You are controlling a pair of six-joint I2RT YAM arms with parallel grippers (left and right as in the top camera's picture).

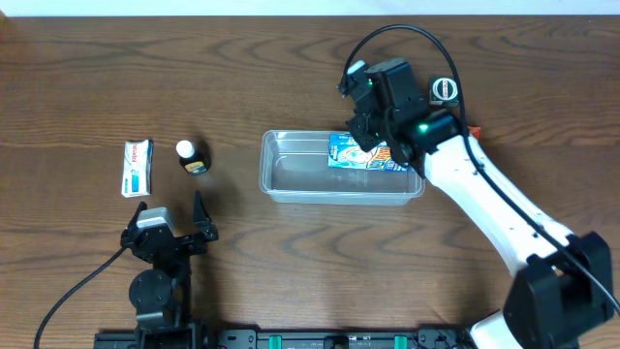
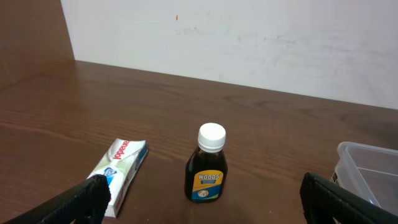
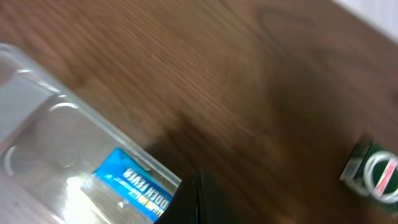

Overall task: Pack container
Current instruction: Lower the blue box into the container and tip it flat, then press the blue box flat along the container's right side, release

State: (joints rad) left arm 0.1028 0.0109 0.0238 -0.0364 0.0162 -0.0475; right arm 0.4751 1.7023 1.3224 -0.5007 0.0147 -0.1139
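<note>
The clear plastic container (image 1: 291,192) sits mid-table. A blue packet (image 1: 342,153) lies inside its right end. My right gripper (image 1: 366,139) hovers over the container's far right rim with its fingers pressed together and nothing between them. In the right wrist view the shut fingers (image 3: 198,199) are just past the rim, next to the container (image 3: 37,118) and the blue packet (image 3: 134,183). My left gripper (image 1: 171,215) is open and empty near the front left. In its wrist view (image 2: 202,210) it faces a dark bottle and a Panadol box.
A dark bottle with a white cap (image 1: 191,156) (image 2: 207,168) and a white Panadol box (image 1: 137,167) (image 2: 121,168) stand left of the container (image 2: 367,165). A small square green box with a white ring on it lies at the back right.
</note>
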